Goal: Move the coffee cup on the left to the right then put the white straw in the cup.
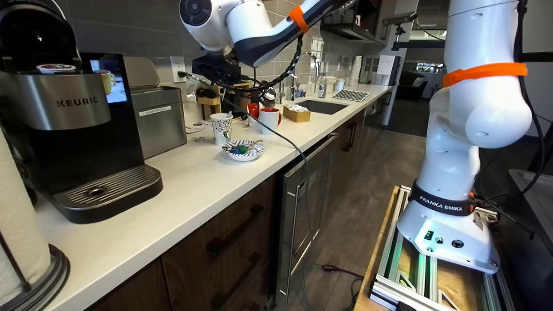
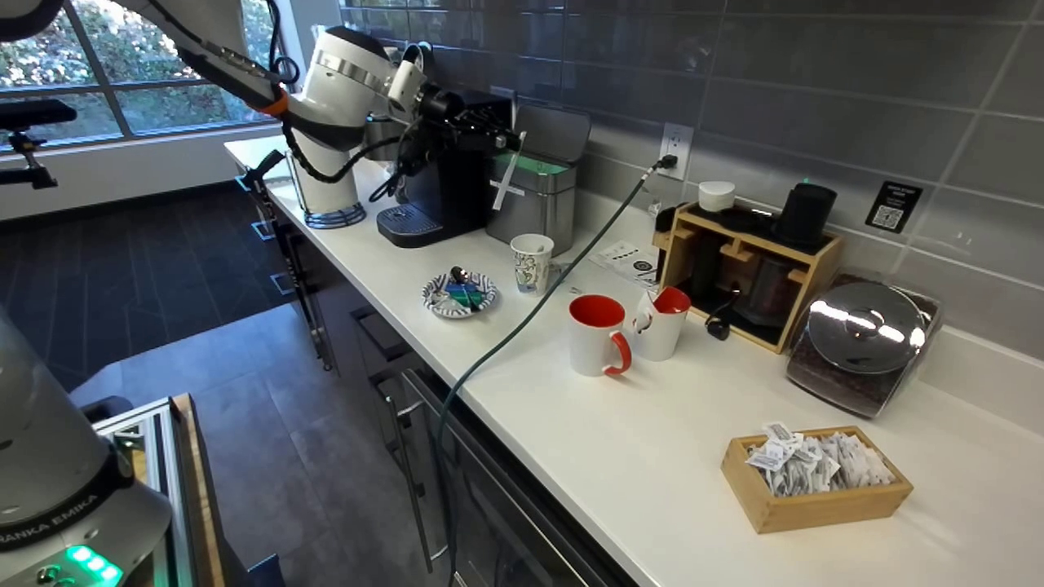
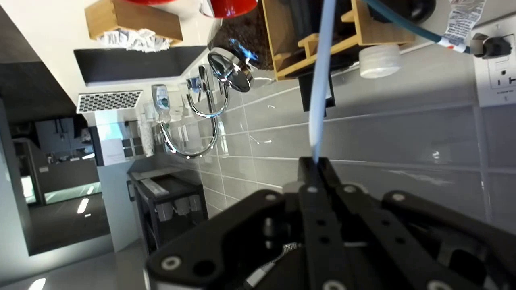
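The coffee cup, a white tapered paper cup with bluish-grey print, stands upright on the counter in both exterior views (image 1: 221, 129) (image 2: 532, 265). Something thin shows at its rim in an exterior view. My gripper (image 2: 515, 140) is in the air above and behind the cup, near the coffee machine. In the wrist view the gripper (image 3: 315, 161) is shut on the white straw (image 3: 321, 80), which sticks out from the fingertips. In an exterior view the straw (image 2: 507, 173) hangs tilted, apart from the cup. The cup is out of the wrist view.
A patterned dish (image 2: 459, 295) with small items sits beside the cup. A dark cable (image 2: 522, 326) runs from the outlet across the counter past the cup. Red-lined mugs (image 2: 595, 342), a grey metal bin (image 2: 542, 204), the coffee machine (image 1: 77, 151) and a wooden rack (image 2: 746, 334) stand around.
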You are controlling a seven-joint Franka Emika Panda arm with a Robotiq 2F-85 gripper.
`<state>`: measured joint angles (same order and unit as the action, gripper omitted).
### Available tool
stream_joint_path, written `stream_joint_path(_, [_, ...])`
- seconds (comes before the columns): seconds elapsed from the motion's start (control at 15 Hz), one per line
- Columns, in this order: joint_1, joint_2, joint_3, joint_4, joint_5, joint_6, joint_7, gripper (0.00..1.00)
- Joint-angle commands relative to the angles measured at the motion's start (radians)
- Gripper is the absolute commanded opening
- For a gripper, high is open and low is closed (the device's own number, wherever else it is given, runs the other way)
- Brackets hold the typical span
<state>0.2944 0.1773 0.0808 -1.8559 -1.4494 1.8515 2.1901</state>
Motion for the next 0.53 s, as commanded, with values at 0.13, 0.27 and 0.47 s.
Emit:
stream_joint_path(0.13, [-0.03, 0.095, 0.053, 0.083, -0.098, -0.007, -0.068, 0.01])
stream_joint_path(0.27, [-0.036, 0.124, 0.055, 0.1, -0.108, -0.001, -0.091, 0.01])
stream_joint_path(0.47, [-0.051, 0.154, 0.051, 0.118, -0.105, 0.006, -0.107, 0.01])
